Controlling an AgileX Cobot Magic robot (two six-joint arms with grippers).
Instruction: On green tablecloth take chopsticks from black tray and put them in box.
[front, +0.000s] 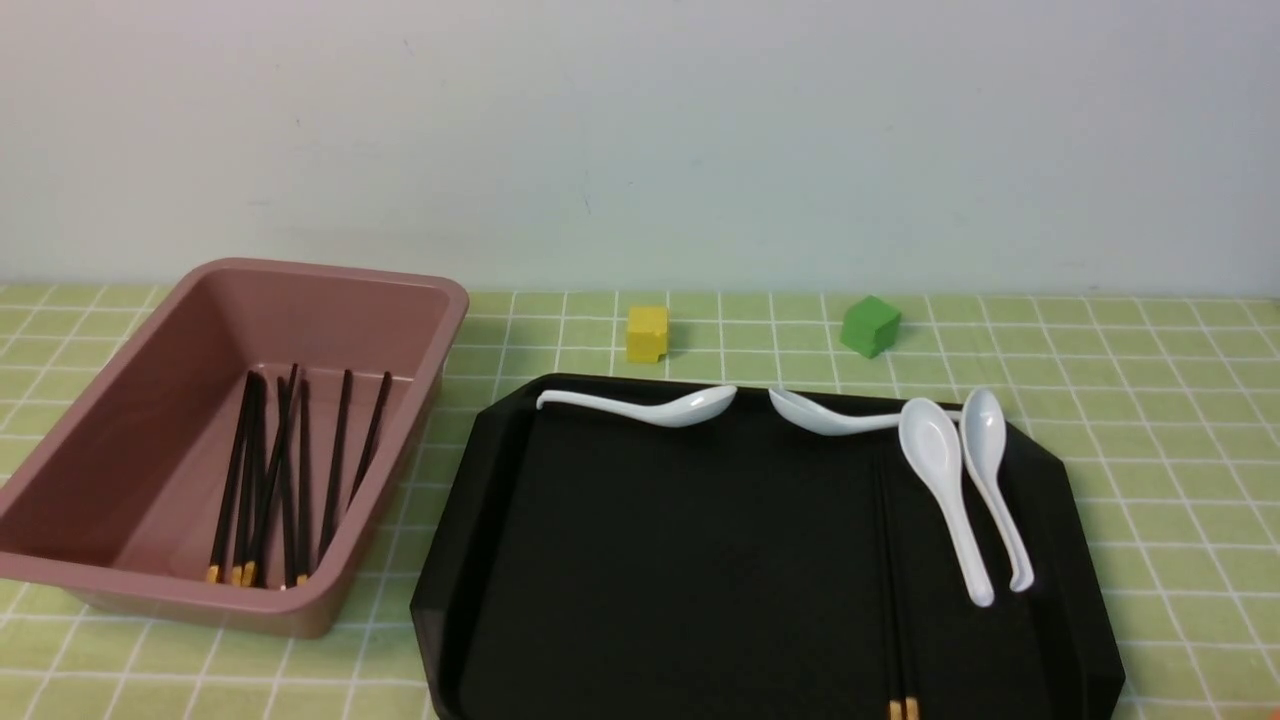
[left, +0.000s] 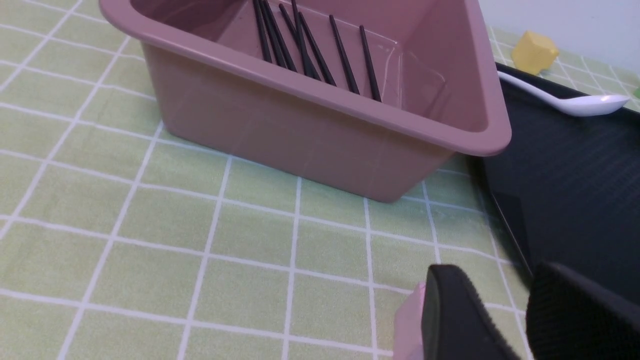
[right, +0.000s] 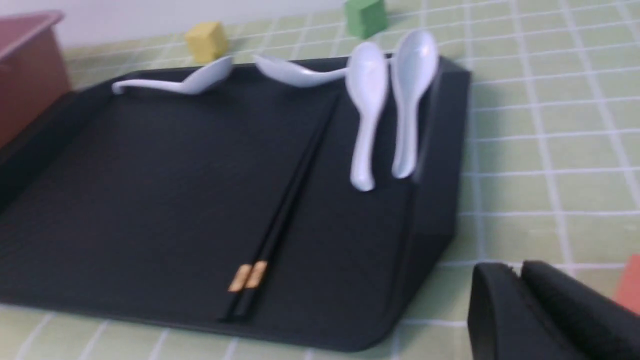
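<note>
Nearest the front camera, at about 5 o'clock on the black tray (front: 700, 560), one last pair of chopsticks (front: 893, 600) lies side by side, gold-banded ends toward the robot and thin ends running toward 12 o'clock. Lying lengthwise like this, the thick ends sit closest to the arms, which I judge the easiest place to pinch both sticks at once.

Four white spoons (front: 945, 490) keep to the tray's far edge and its 2 o'clock corner; two of them lie just beside the pair's far half, so a grasp near the banded ends would avoid them. Beyond the tray stand a yellow cube (front: 647, 333) and a green cube (front: 870, 325), well apart from the work.

At 9 o'clock of the tray, the box (front: 120, 440) rests on the green tablecloth (front: 1150, 400) that covers the bench, and several chopsticks already lie on its floor, roughly parallel with banded ends at the near wall. By that count the task looks nearly done.

Neither arm shows in the front view. In its wrist view the left gripper (left: 505, 320) has its jaws spread with nothing between them, low over the cloth just near the box. The right gripper (right: 520, 310) shows jaws almost together with only a narrow slit and nothing held, off the tray's near right corner.
</note>
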